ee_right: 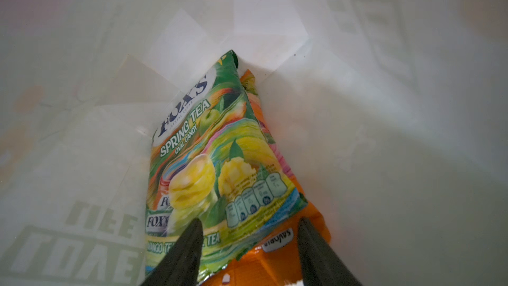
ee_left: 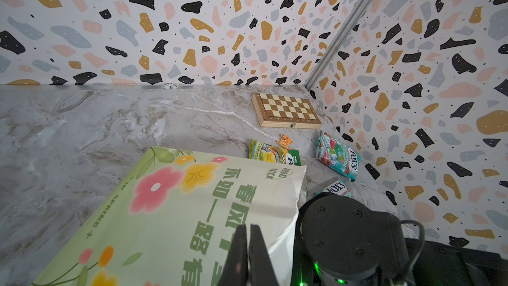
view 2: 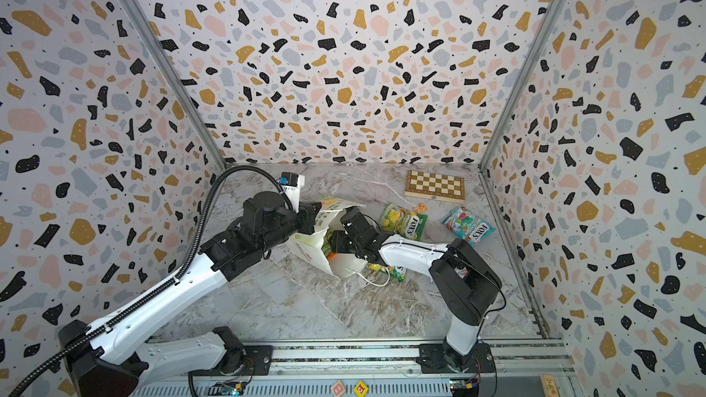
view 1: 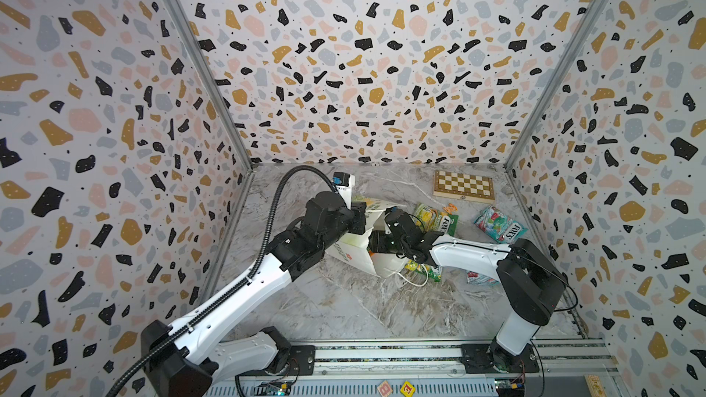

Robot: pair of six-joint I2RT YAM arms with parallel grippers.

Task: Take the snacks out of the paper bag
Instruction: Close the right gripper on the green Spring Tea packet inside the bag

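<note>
The white paper bag (view 1: 384, 264) (view 2: 309, 242) lies on its side, mouth toward the right arm. My left gripper (ee_left: 248, 226) (view 1: 361, 217) is shut on its green flowered upper wall (ee_left: 170, 215), holding it up. My right gripper (ee_right: 249, 220) reaches inside the bag, jaws open just over a green-yellow snack (ee_right: 209, 147) lying on an orange snack (ee_right: 275, 260). On the table outside lie a green-yellow snack (view 1: 435, 219), a teal-and-red snack (view 1: 498, 225), another green one (view 1: 426, 271) under the right arm, and another teal one (view 1: 479, 278).
A wooden chessboard (view 1: 463, 185) sits at the back right, with a small orange trinket (view 1: 450, 208) in front of it. The bag's white cord handle (view 1: 414, 282) trails on the marble. Two letter blocks (view 1: 395, 389) rest on the front rail. Patterned walls close in on three sides.
</note>
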